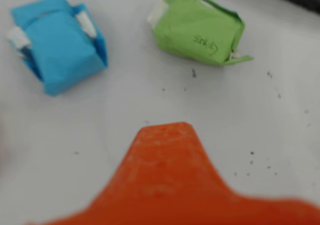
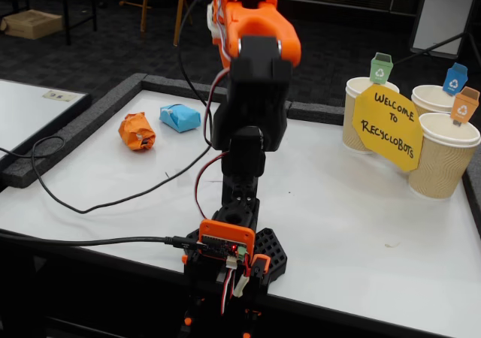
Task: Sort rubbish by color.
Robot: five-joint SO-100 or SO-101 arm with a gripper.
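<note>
So, arm up high over the white table [image 2: 353, 225], rubbish sitting loose on it.

Wrist view shows a blue wad [image 1: 57, 42] top left and a green wad [image 1: 200, 27] top right, near each other but apart – one blurry orange finger of the gripper [image 1: 167, 155] pokes in below them, touching neither, and I can't tell if the jaws are apart or together. Fixed view has an orange wad [image 2: 137, 131] just beside the blue one at the far left of the table, well apart from the three paper cups [image 2: 443, 158] with coloured tags and the yellow sign [image 2: 387, 125] on the right.

In the fixed view, two wads [image 2: 137, 131] [image 2: 179, 117] lie left of the arm [image 2: 252, 75], cups [image 2: 443, 154] right.
</note>
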